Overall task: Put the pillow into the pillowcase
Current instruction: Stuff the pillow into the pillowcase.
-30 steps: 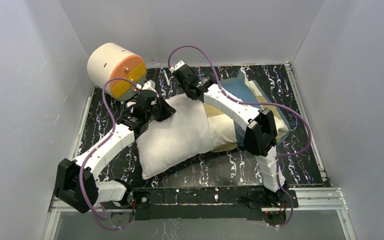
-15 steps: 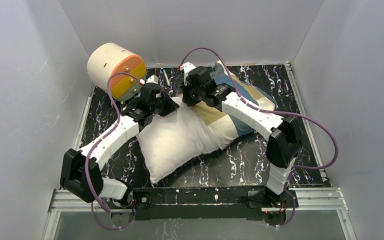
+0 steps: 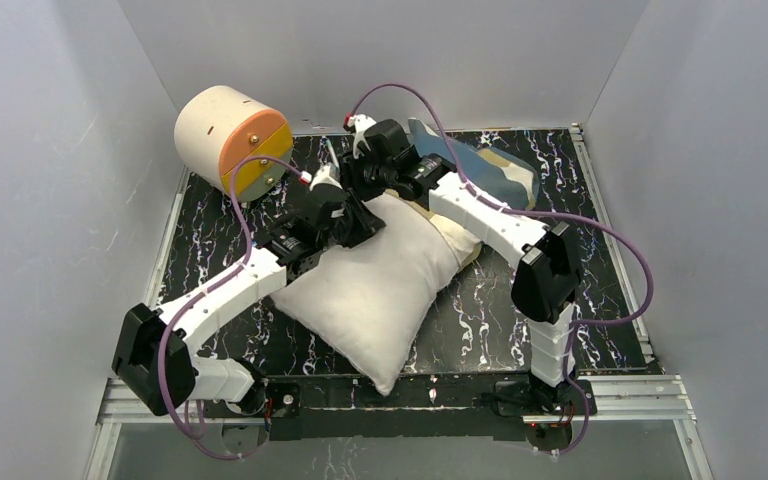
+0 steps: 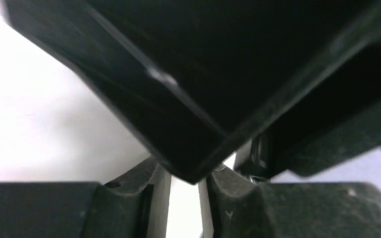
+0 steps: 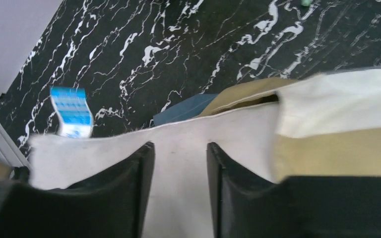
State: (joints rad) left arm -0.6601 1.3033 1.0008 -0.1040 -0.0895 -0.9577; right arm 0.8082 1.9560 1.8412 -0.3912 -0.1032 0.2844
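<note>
Cloth fills the middle of the top view: the pillow (image 3: pixel 380 290) lies slantwise on the black, white-veined worktop (image 3: pixel 600 300), with one corner at the near edge. Its far right end meets the pillowcase (image 3: pixel 465 165), which is bunched at the far right under the right arm. Most of the pillow is bare. The left gripper (image 3: pixel 362 222) sits on the pillow's far edge and the right gripper (image 3: pixel 358 190) is just beyond it; the two are close together. From here I cannot tell how either gripper's jaws stand. A cream and orange cylinder (image 3: pixel 230 140) stands at the far left corner, apart from the cloth.

In the left wrist view, a dark shape (image 4: pixel 203 74) close to the lens blocks most of the picture, with the white pillow (image 4: pixel 30 124) bright at the left. The left gripper (image 4: pixel 178 208) shows a narrow slit between its fingers, filled with white. I cannot tell whether it pinches the cloth.

In the right wrist view, the right gripper (image 5: pixel 178 168) has its jaws apart over the white pillow, and the cloth shows flat between them. Tan and blue parts of the pillowcase lie just beyond. A small blue and white tag (image 5: pixel 71 111) sits at the cloth's left end, on the worktop (image 5: pixel 178 49).
</note>
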